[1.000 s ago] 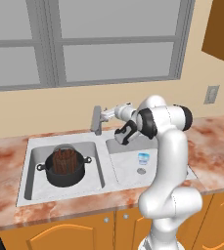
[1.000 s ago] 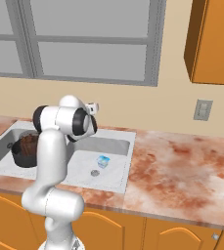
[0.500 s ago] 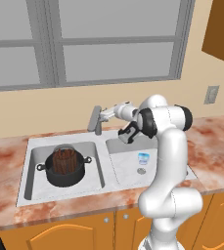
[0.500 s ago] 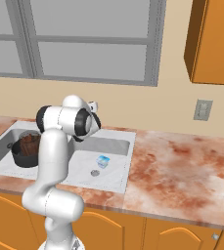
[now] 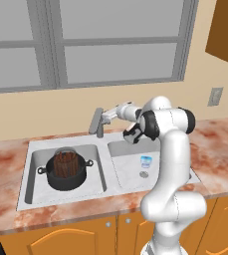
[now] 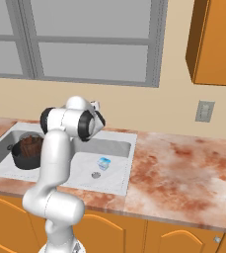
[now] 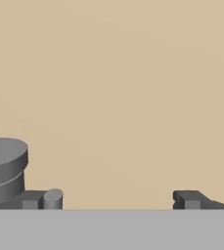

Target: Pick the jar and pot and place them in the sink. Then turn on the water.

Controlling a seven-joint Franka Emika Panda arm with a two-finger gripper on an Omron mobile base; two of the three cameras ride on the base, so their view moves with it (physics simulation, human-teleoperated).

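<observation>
pot: the black pot (image 5: 64,175) sits in the left basin of the sink (image 5: 33,194), at about 7 o'clock from the faucet base.
jar: the glass jar (image 5: 65,162) with dark reddish contents stands inside the pot, so both items look already delivered.
sink: double basin set into the marbled tabletop (image 5: 220,149); the right basin holds a small pale-blue spot (image 5: 145,161) just above the drain (image 5: 144,174), too small to name with certainty.
water: a thin stream from the spout is not clearly readable, so I cannot tell whether it runs.
pincer: the pincer (image 7: 118,199) stands wide and holds nothing; its dark fingertips (image 7: 187,199) frame bare beige wall.
faucet: the grey faucet (image 5: 97,121) rises at the middle of the sink's back edge, with the hand right beside it; in the hand view a grey rounded part (image 7: 5,171) lies at 8 o'clock, outside the open jaws.
risk, miss: with the handle off to one side, a push or close from here could sweep past it.
risk, swing: a sideways nudge may turn the spout instead of the valve.
risk, wall: the hand faces the wall closely, so a forward reach may hit it.
</observation>
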